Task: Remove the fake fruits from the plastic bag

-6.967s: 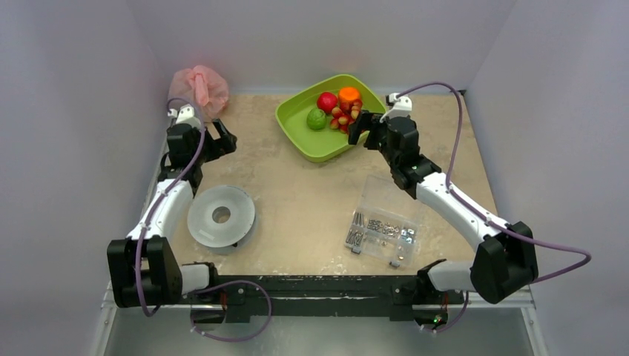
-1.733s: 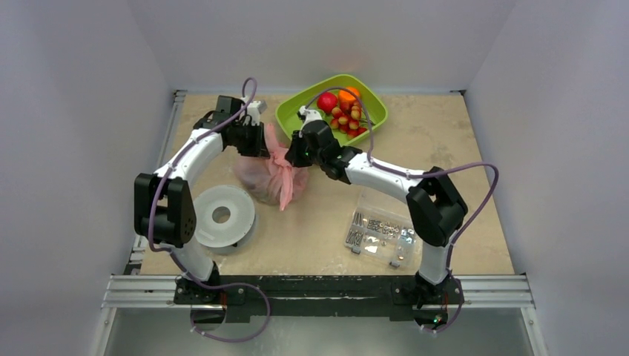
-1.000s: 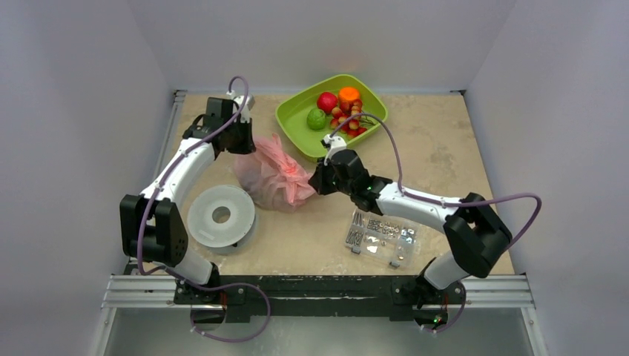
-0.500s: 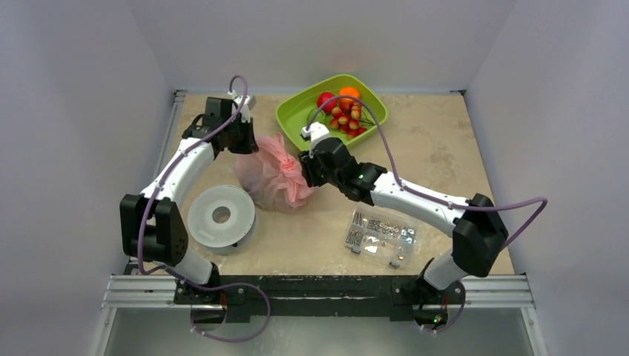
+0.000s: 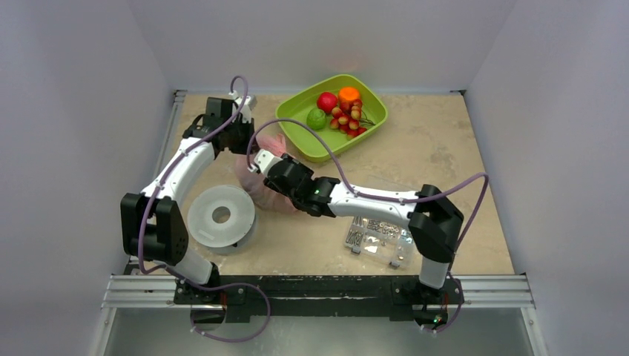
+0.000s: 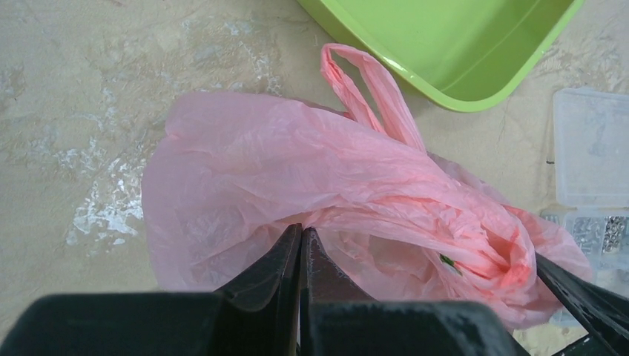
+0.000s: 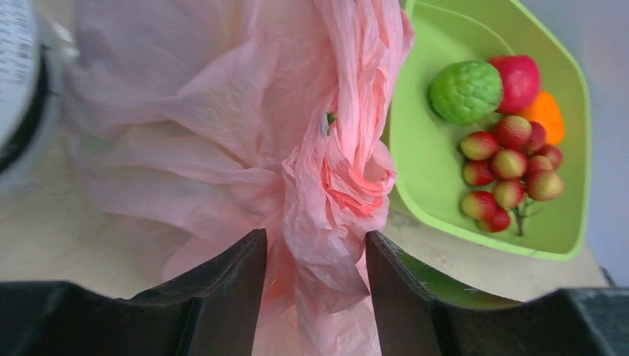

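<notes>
The left gripper (image 6: 300, 248), fingers pressed together, pinches the pink plastic bag (image 6: 297, 163); the right gripper (image 7: 315, 289) stands parted, straddling its bunched neck

The beige table (image 5: 445, 141) carries the plastic bag (image 5: 254, 182), green tray (image 5: 326, 142), white spool (image 5: 204, 220) and clear box (image 5: 382, 233).

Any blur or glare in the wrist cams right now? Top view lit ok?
Right wrist: white spool at the left edge is blurred, plastic bag fairly sharp. Left wrist: crisp, no glare on the bag. Top external: even light, soft shadows.
</notes>
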Motion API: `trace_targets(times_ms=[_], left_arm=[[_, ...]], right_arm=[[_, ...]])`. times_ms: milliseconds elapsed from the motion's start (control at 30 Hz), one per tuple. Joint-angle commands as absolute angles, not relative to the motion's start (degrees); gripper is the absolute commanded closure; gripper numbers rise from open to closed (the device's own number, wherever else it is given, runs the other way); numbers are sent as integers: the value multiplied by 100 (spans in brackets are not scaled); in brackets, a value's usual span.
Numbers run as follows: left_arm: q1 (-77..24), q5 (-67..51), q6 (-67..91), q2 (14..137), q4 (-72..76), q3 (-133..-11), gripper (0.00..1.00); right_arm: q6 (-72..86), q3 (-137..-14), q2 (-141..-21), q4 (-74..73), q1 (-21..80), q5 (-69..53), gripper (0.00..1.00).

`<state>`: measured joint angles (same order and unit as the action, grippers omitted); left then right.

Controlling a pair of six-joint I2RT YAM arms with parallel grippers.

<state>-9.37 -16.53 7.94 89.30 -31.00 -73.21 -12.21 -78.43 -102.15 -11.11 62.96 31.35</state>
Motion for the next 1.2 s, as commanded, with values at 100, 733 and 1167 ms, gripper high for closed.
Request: trace_targets(times_ms=[100, 733, 1167], left_arm=[[-888, -1843, 879, 9014, -3041, -7541, 100], [-888, -1644, 785, 8862, -2952, -7400, 100], [-1152, -1387, -603, 7589, -2218, -6645, 61]], right_arm=[[-2324, -8178, -10492, -36, 6473, 4876, 64], [3685, -4492, -8147, 3976, 5575, 1472, 100], [3429, -4390, -8416, 3938, 5152, 754, 100]])
